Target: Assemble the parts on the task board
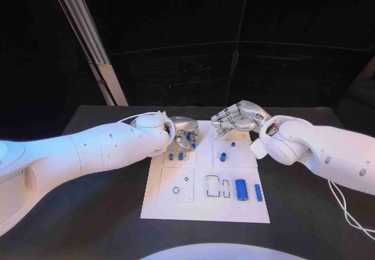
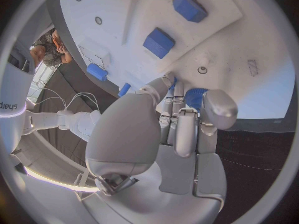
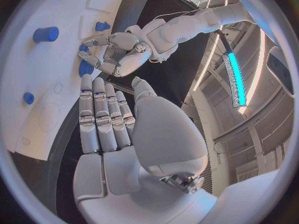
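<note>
The white task board [image 1: 205, 208] lies in the middle of the black table. My left hand [image 1: 185, 132] hangs over its far left part with fingers curled around a short blue part [image 2: 194, 95], pinched against the thumb; the right wrist view shows this part [image 3: 86, 67] at the fingertips. My right hand [image 1: 238, 118] hovers at the board's far edge, its fingers [image 3: 102, 114] stretched out side by side and holding nothing. Two small blue parts [image 1: 176, 156] stand just near of the left hand. Others sit mid-board [image 1: 222, 157] and two long ones lie at the near right [image 1: 241, 189].
Empty rectangular slots [image 1: 212, 186] and a round hole [image 1: 176, 190] mark the board's near half. A slanted metal post [image 1: 94, 51] rises behind the table's far left. A white cable [image 1: 344, 211] trails across the table under my right arm.
</note>
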Available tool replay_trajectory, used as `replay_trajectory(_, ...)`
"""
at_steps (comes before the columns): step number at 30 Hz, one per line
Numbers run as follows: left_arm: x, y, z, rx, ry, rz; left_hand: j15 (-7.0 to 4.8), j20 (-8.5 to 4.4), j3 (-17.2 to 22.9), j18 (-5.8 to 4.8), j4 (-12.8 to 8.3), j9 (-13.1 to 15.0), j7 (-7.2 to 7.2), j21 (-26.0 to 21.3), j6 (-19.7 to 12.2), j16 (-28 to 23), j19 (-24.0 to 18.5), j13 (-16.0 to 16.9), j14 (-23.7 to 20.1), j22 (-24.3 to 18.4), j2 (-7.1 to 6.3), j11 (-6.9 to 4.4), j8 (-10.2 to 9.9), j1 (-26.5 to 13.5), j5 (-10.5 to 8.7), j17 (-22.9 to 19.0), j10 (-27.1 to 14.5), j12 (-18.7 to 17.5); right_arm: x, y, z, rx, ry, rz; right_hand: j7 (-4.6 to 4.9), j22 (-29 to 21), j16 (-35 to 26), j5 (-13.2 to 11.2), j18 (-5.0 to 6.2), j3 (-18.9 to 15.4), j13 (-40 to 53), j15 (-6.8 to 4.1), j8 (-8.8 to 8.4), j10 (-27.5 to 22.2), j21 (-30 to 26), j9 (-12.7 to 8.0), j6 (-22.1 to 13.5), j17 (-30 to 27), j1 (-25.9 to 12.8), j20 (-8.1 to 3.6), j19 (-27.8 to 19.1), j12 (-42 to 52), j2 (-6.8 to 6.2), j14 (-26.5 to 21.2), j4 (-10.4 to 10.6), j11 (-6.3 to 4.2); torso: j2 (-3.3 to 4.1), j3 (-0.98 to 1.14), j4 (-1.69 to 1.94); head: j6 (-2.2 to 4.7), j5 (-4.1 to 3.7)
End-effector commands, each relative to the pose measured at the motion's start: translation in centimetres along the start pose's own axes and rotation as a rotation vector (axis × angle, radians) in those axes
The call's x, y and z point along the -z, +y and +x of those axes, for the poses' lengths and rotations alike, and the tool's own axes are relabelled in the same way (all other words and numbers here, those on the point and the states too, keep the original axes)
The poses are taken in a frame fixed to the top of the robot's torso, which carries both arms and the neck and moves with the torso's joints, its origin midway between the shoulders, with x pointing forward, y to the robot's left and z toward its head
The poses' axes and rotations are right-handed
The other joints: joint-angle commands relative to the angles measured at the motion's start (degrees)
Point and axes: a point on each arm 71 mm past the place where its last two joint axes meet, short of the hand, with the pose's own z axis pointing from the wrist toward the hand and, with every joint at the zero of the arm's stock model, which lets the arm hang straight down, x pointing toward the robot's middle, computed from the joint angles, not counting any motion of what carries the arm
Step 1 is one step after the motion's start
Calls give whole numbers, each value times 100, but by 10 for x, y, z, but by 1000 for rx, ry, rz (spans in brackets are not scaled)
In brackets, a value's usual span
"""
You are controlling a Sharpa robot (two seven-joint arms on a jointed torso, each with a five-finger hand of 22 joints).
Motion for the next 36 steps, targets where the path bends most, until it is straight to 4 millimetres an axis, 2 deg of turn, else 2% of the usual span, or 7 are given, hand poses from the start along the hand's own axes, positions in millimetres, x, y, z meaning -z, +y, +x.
replay_trajectory(1, 1, 4, 3, -6, 1, -23, -31, -44, 96, -66, -42, 3, 16, 35, 57, 38, 16, 9, 219, 26, 77, 0, -26, 23, -15, 12, 54, -64, 0, 2, 0, 1, 2, -14, 3, -7, 1, 21, 19, 11, -2, 5, -3, -41, -20, -2, -27, -6, -32, 26, 17, 19, 8, -29, -38, 17, -4, 0, 2, 5, -3)
replay_trajectory(10, 11, 3, -1, 23, -57, 7, -14, -34, 293, -73, -128, -7, 31, 76, 127, 41, 12, 4, 220, 91, -26, 16, -157, -192, -8, -18, 146, -264, 0, 2, -1, 1, 0, -13, 3, -7, 1, 21, 19, 11, -2, 5, -3, -41, -20, -2, -27, -6, -32, 26, 17, 19, 8, -29, -38, 17, -14, 0, 14, 47, -32)
replay_trajectory(19, 28, 7, -18, 102, -149, 20, -17, -33, 296, -76, -122, -4, 27, 100, 163, 27, 17, 6, 213, 127, -79, 13, -196, -308, 1, -60, 190, -332, -1, 1, -1, 2, -4, -13, 4, -8, 1, 22, 19, 12, -2, 6, -2, -42, -21, -2, -28, -7, -32, 26, 18, 20, 9, -29, -38, 18, -8, 1, 17, 74, 13)
replay_trajectory(24, 42, 16, -19, 134, -146, 9, -19, -35, 284, -78, -124, -5, 23, 113, 170, 21, 21, 6, 211, 146, -117, 11, -220, -358, 2, -76, 207, -368, 0, 1, -2, 2, -4, -12, 4, -9, 1, 22, 19, 13, -2, 6, -2, -43, -22, -2, -28, -7, -33, 27, 19, 21, 10, -30, -38, 18, -8, 2, 24, 72, 36)
replay_trajectory(29, 53, 30, -18, 146, -134, -21, -19, -35, 279, -80, -124, -6, 23, 122, 173, 17, 23, 6, 209, 158, -129, 11, -229, -375, 7, -87, 213, -380, 0, 0, -2, 3, -5, -10, 4, -9, 1, 22, 19, 13, -2, 6, -2, -43, -22, -2, -28, -7, -33, 27, 19, 21, 10, -30, -38, 18, -3, -1, 13, 80, 47)
replay_trajectory(32, 57, 36, -17, 149, -116, -39, -20, -36, 276, -82, -124, -5, 21, 130, 179, 15, 26, 6, 208, 169, -135, 10, -232, -385, 10, -93, 221, -387, 0, 0, -2, 3, -5, -10, 4, -9, 1, 22, 19, 13, -2, 6, -2, -43, -22, -2, -28, -7, -33, 27, 19, 21, 10, -30, -38, 18, -1, 4, 1, 80, 72)
replay_trajectory(36, 60, 43, -15, 151, -95, -64, -20, -36, 274, -82, -123, -4, 20, 129, 181, 15, 25, 7, 208, 167, -136, 9, -234, -389, 11, -93, 224, -390, 0, 0, -2, 2, -5, -10, 4, -9, 1, 22, 19, 13, -2, 6, -2, -43, -22, -2, -28, -7, -33, 27, 19, 21, 10, -30, -38, 18, 2, 1, 2, 75, 72)
